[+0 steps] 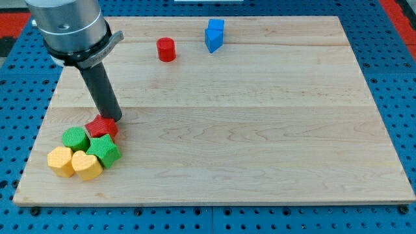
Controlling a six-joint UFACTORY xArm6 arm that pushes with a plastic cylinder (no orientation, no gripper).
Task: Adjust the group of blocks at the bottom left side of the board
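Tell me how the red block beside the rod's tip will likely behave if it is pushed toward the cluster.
The red star-shaped block looks low and flat-based, so it will probably slide, not tip. My tip meets its right edge, off-centre, so it may rotate. It touches the green blocks, so they will likely shift too.

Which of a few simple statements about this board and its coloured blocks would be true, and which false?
1. My tip is right beside the red star-like block. True.
2. The blue block belongs to the bottom-left group. False: it sits near the view's top, apart.
3. Two yellow blocks lie side by side in the group. True.
4. The red cylinder touches the blue block. False: bare board separates them.
5. The group holds two green blocks. True.
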